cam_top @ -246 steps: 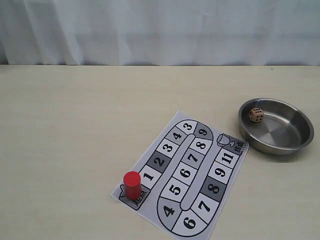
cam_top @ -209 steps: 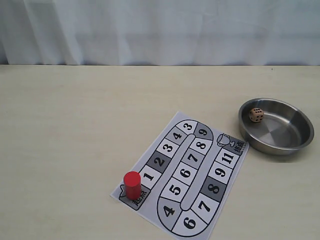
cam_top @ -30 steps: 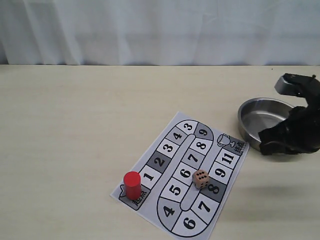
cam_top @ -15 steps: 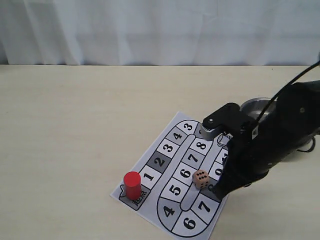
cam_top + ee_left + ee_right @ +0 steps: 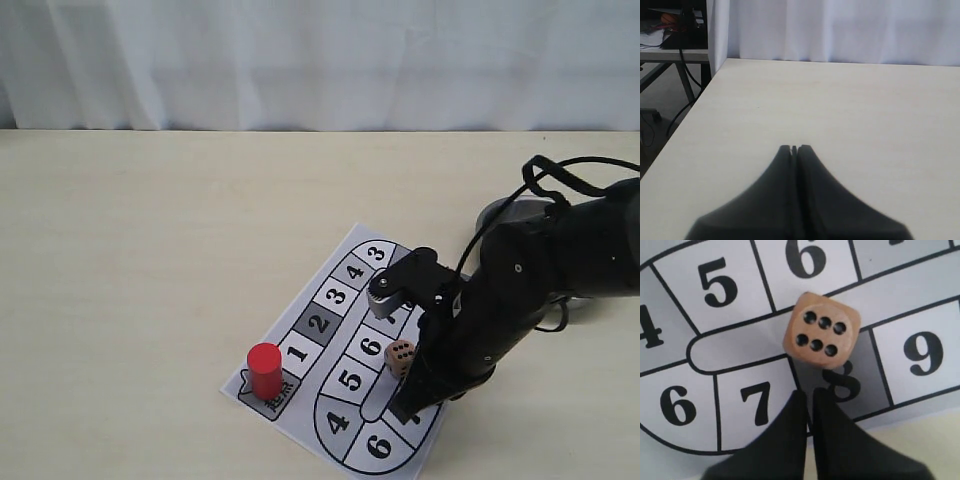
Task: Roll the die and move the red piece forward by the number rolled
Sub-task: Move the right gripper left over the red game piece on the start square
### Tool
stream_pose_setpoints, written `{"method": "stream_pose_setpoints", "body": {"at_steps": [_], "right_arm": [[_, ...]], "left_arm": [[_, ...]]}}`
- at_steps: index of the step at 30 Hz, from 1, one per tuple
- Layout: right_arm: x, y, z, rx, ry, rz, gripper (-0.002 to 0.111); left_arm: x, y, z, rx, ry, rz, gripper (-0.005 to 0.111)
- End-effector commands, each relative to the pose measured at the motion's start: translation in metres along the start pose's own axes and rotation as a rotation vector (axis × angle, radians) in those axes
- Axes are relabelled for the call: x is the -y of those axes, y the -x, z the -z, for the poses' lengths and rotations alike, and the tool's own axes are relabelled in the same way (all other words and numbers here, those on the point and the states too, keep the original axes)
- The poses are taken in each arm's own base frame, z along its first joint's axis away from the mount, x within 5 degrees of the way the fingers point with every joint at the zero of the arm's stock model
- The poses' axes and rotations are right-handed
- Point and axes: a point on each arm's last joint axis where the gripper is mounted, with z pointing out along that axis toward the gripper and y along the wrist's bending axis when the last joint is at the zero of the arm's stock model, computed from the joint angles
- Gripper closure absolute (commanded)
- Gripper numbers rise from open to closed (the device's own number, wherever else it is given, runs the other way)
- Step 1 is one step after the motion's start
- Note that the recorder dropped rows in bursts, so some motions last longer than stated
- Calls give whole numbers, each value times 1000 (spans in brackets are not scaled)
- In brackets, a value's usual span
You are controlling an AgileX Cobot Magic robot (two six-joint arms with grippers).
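The die [image 5: 400,356] rests on the printed number board [image 5: 322,296], at the edge of the dark square 8, and its top face [image 5: 821,332] shows six pips. On the start square at the board's left corner stands the red piece [image 5: 265,370], upright. My right gripper [image 5: 408,398] hangs low over squares 7 and 8. Its fingertips [image 5: 810,392] are shut, hold nothing and stop just short of the die. The left gripper [image 5: 795,148] is shut and empty above bare tabletop.
A steel bowl [image 5: 497,213] stands to the right of the board, mostly hidden behind my right arm [image 5: 540,270]. A white curtain [image 5: 320,60] closes off the back of the table. The table's edge [image 5: 687,115] shows in the left wrist view.
The die went from the bowl onto the board by square 8. Then my right arm swung from the bowl down over the board, beside the die. The red piece has not moved.
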Motion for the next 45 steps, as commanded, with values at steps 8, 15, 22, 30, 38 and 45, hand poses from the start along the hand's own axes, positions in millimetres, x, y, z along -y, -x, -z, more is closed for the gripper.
{"method": "stream_pose_setpoints", "body": {"at_steps": [8,15,22,30,38,45], "right_arm": [[1,2,0,19,-7,-3,104],[1,2,0,19,-7,-3,104],[1,1,0,9,-4,-3,104],[-4,17,34,25,48,-39,93],[-23,52,67,158,220,-80,54],[-70,75,77,293,222,78,54]], "left_arm": [[0,3,1,20,-6,-5,107],[0,3,1,20,-6,-5,107],[0,3,1,20,-6,-5,107],[0,3,1,20,-6,-5,107],[0,3,1,20,-6,-5,107],[0,3,1,20,-6,-5,107]]}}
